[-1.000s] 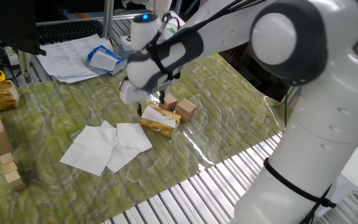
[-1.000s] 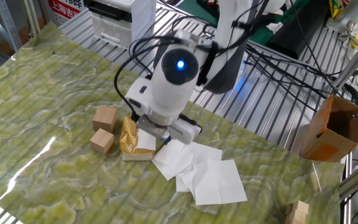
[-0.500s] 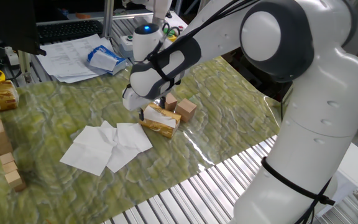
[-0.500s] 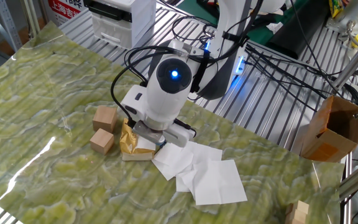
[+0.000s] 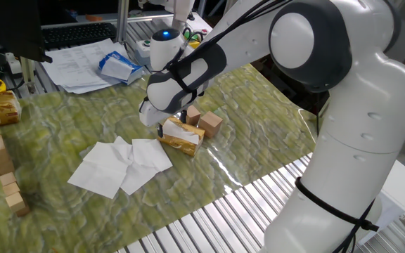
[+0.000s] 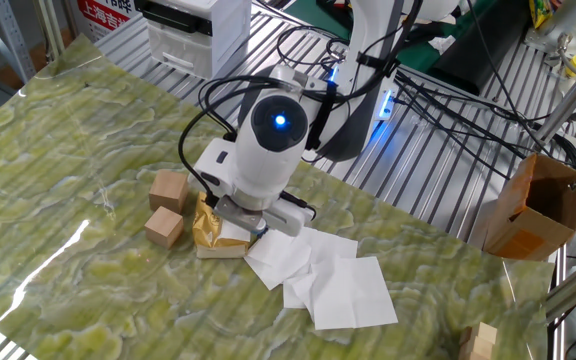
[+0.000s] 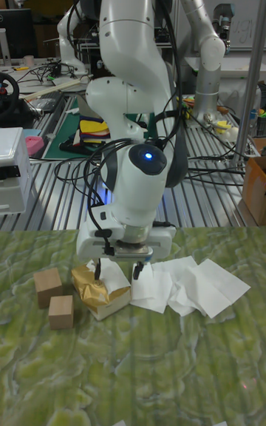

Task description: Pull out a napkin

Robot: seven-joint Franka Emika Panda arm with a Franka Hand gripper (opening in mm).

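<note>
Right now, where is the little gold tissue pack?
In the tall fixed view the gold tissue pack sits on the green mat just under the gripper, with two wooden blocks on its left and loose white napkins on its right.

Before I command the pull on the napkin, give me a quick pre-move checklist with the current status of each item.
1. Gripper over the yellow pack: ok, it hangs right at the pack's top.
2. Napkin sticking up from the pack: ok, white paper shows at the opening.
3. Fingers closed on that napkin: cannot tell, the wrist hides the fingertips.
4. Wooden blocks clear of the pull path: ok, they sit beside the pack on its far side from the loose sheets.
5. Loose napkins on the mat: ok, lying flat beside the pack.
</note>
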